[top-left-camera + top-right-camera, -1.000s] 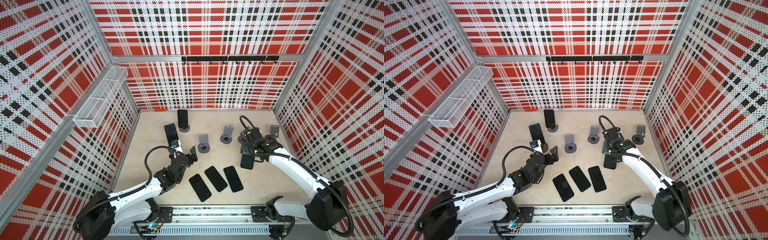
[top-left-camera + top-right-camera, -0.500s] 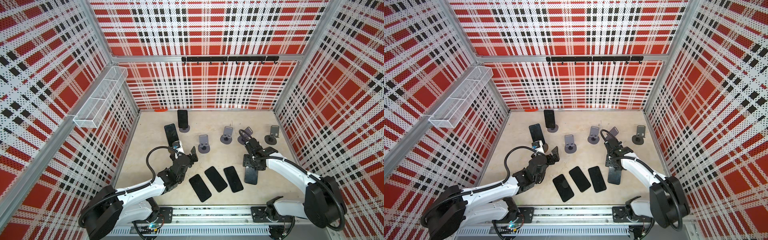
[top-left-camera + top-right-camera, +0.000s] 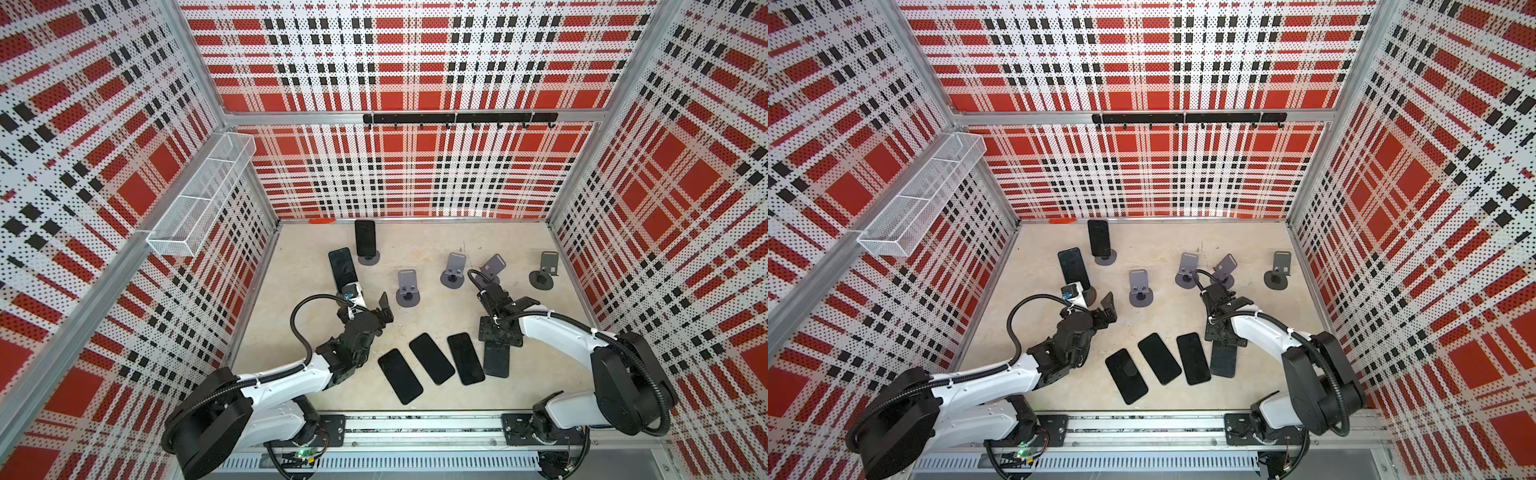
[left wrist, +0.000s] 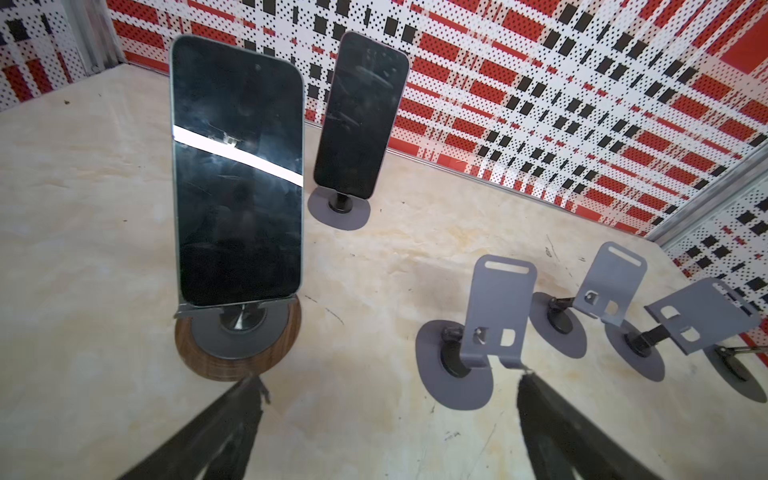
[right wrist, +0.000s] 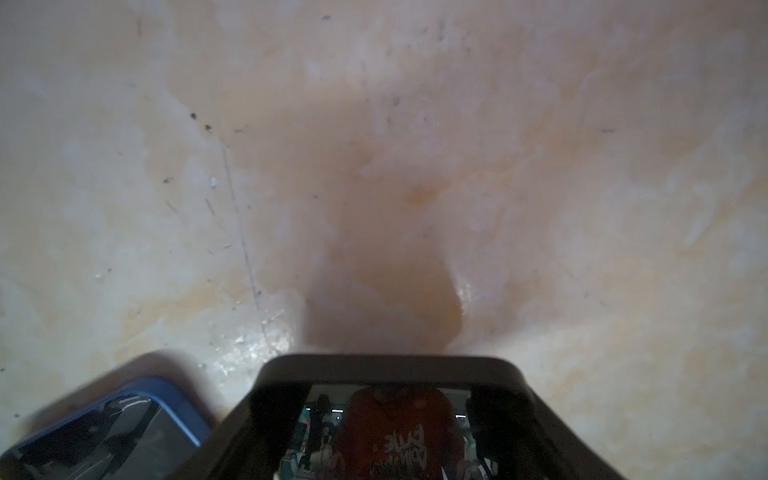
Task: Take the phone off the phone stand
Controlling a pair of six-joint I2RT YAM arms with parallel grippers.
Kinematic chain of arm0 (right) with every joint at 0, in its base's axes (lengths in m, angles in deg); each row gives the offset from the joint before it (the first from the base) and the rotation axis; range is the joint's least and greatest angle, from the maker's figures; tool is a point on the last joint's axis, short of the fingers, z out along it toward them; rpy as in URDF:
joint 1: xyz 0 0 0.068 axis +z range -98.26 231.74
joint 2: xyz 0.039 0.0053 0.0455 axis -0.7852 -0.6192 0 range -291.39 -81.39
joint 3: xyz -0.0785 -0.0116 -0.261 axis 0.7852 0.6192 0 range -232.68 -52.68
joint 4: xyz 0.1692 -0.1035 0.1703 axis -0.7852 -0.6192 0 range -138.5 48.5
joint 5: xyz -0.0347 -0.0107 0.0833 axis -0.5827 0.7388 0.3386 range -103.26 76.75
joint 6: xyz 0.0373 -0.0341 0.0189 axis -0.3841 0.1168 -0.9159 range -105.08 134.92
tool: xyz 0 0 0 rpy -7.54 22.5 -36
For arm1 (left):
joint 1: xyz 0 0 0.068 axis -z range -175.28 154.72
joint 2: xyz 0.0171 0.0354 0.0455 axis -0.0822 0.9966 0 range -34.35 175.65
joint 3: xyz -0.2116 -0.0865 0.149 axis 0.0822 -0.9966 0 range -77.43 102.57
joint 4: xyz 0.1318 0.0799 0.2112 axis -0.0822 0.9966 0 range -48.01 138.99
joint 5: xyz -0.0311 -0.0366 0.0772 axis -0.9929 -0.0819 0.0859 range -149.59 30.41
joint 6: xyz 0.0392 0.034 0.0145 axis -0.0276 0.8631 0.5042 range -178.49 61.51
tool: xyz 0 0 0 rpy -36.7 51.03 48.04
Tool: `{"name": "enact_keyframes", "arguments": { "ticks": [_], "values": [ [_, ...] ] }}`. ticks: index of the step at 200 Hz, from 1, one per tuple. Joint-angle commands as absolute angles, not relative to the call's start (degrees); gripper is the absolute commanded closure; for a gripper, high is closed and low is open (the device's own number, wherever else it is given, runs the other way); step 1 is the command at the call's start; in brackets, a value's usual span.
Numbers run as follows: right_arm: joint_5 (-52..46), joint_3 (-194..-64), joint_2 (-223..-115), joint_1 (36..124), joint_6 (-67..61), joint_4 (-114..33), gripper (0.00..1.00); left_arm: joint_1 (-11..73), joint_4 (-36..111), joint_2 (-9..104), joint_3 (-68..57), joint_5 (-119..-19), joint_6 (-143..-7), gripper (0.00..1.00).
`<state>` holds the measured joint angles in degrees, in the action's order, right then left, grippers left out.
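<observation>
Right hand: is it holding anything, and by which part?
The right hand grips a black phone by its far short end. The left hand is open, holding nothing.

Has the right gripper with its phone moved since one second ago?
Yes. The right gripper, shut on the phone, has moved away from the empty grey stand, toward the front rail, and is now beside the flat phone.

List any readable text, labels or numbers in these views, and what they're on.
Mirrored white lettering, reflected in the screen of the held phone: too blurred to read.
None on the nearest standing phone, dark screen.
Nothing else legible in any view.
</observation>
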<state>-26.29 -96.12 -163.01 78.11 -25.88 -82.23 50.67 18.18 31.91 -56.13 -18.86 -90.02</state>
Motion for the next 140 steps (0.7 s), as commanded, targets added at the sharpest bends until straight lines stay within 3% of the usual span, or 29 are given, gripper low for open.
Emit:
{"name": "enact_keyframes", "arguments": {
  "ticks": [1,57,140],
  "values": [
    [-23.47,-96.85,-164.35,79.94,-28.84,-79.56,0.41,49.52,15.62,30.87,-57.30,-16.78,-88.25,0.02],
    [-22.72,-98.95,-167.34,85.57,-32.58,-79.73,0.42,46.90,15.25,31.47,-58.14,-18.06,-88.63,0.02],
    [-27.09,-96.27,-162.50,83.84,-30.87,-83.12,0.41,46.55,14.75,32.18,-58.40,-19.36,-89.29,0.02]
  ]
}}
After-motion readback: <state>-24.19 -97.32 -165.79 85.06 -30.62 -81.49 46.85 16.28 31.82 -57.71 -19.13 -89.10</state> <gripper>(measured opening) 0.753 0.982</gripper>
